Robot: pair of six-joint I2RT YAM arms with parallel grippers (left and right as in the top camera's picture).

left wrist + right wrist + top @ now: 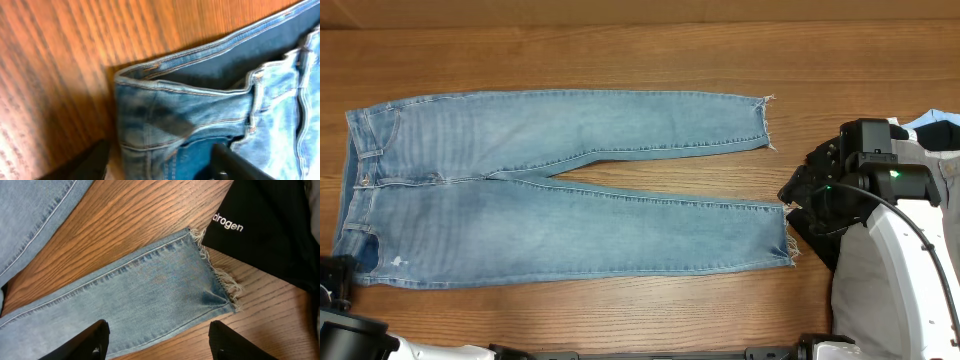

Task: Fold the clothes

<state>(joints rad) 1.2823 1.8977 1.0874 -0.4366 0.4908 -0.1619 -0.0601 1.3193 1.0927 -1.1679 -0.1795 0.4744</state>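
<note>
Right end effector (pixel 159 335), seemingly spread, over frayed hem (pixel 217 280) of jeans (pixel 125 290)

We see a wood-grain table (pixel 620 50) w/ jeans (pixel 570 200) laid flat on it, waist at left, frayed hems at right. Black garment (pixel 270 235) lies just beside near-leg hem.
</note>
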